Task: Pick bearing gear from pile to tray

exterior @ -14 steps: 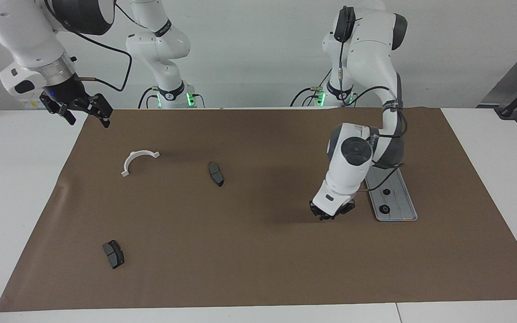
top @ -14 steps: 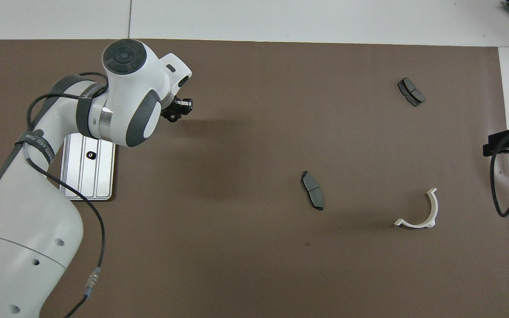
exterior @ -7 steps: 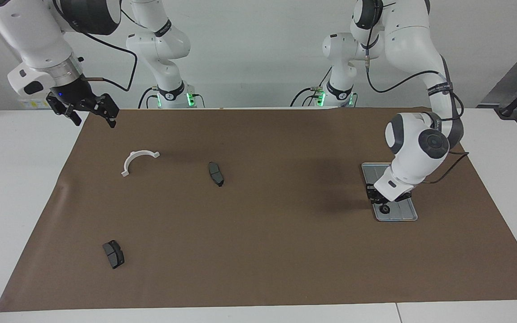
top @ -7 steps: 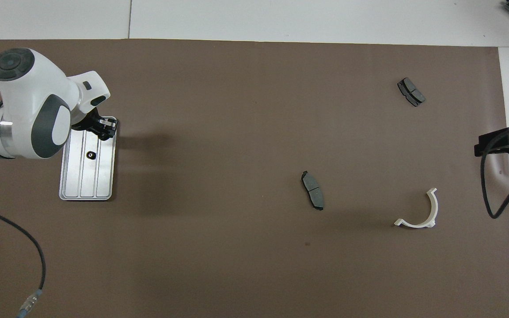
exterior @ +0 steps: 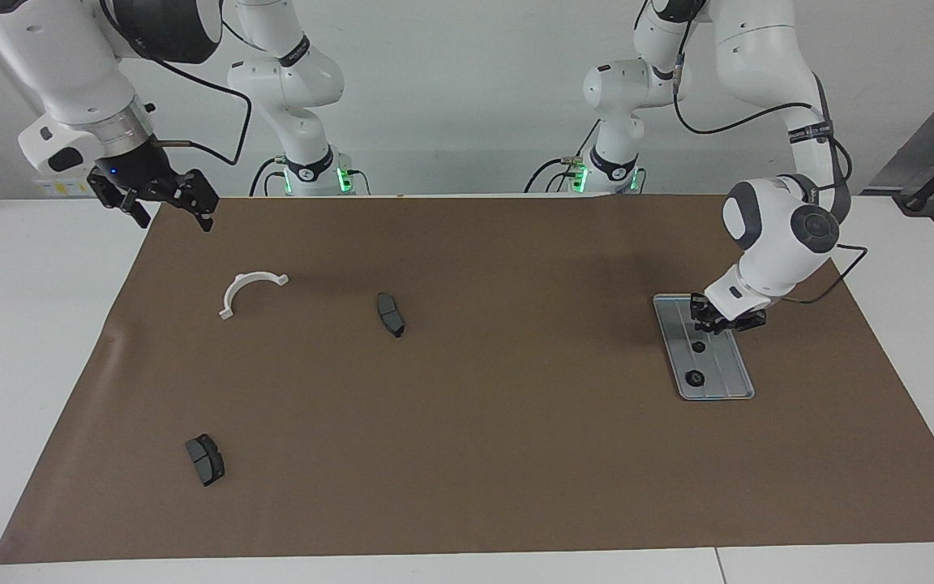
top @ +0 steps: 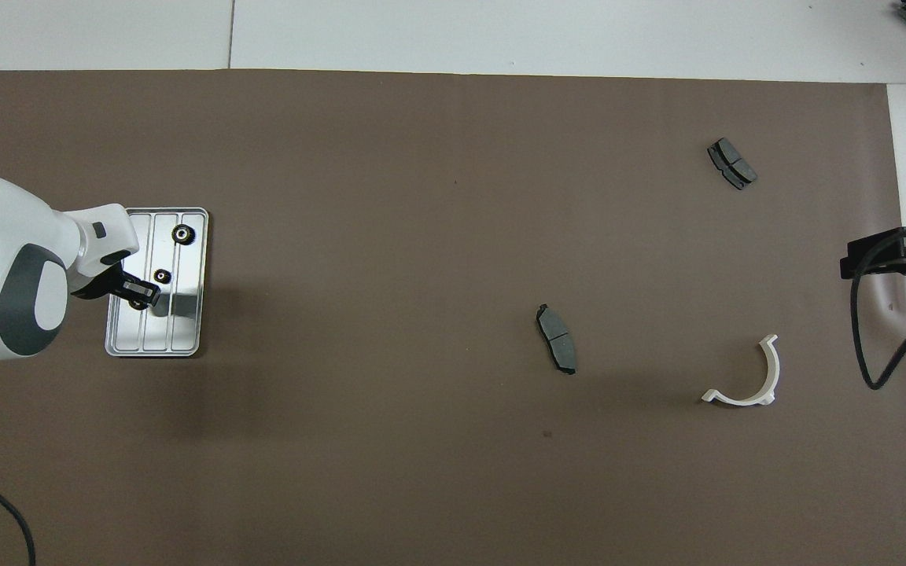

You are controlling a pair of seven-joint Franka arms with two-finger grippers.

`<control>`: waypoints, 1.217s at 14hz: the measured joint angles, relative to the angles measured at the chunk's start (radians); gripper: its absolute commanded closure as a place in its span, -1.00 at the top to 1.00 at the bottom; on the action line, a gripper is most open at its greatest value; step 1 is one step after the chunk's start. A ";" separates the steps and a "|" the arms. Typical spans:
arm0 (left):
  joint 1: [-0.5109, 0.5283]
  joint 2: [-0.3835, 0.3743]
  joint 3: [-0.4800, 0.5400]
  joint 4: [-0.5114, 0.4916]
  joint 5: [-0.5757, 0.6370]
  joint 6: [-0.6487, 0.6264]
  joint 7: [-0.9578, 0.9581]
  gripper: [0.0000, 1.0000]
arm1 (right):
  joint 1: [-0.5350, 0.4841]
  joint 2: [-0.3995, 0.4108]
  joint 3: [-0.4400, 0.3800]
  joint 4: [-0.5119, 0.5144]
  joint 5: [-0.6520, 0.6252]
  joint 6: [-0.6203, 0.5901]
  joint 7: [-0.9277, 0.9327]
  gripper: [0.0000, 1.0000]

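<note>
Setting: white desk [exterior: 37,341] under a brown paper mat [exterior: 467,422]. Silver-grey ridged metal tray [exterior: 733,388] at the left arm's end holds two small black round gears [top: 182,233].

Left hand [exterior: 725,323]: over the tray, nearly closed; its contents cannot be told, fingertips hidden.

Advice: lower close, then release.

Right hand [exterior: 160,199]: waiting, wide open, empty.

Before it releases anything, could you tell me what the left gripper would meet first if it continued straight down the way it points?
Probably the tray floor: the left gripper hangs over the tray's nearer part, pointing down, beside the two small black round pieces already there. Its exact height is unclear.
</note>
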 measured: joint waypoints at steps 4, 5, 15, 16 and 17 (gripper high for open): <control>0.011 -0.028 0.001 -0.064 -0.005 0.029 0.001 0.84 | 0.000 0.000 0.005 -0.001 0.000 0.000 0.000 1.00; 0.013 -0.031 0.000 -0.063 -0.022 0.034 0.001 0.93 | 0.000 0.000 0.006 -0.001 0.000 0.000 0.000 1.00; 0.013 -0.135 -0.015 0.390 -0.071 -0.447 -0.107 1.00 | 0.014 -0.001 0.008 0.000 0.000 0.000 0.000 1.00; 0.014 -0.159 -0.013 0.412 -0.071 -0.470 -0.114 1.00 | 0.014 -0.003 0.008 0.003 0.000 -0.001 0.000 1.00; 0.015 -0.185 -0.009 0.421 -0.071 -0.492 -0.122 1.00 | 0.015 -0.006 0.008 0.005 0.000 -0.004 0.000 1.00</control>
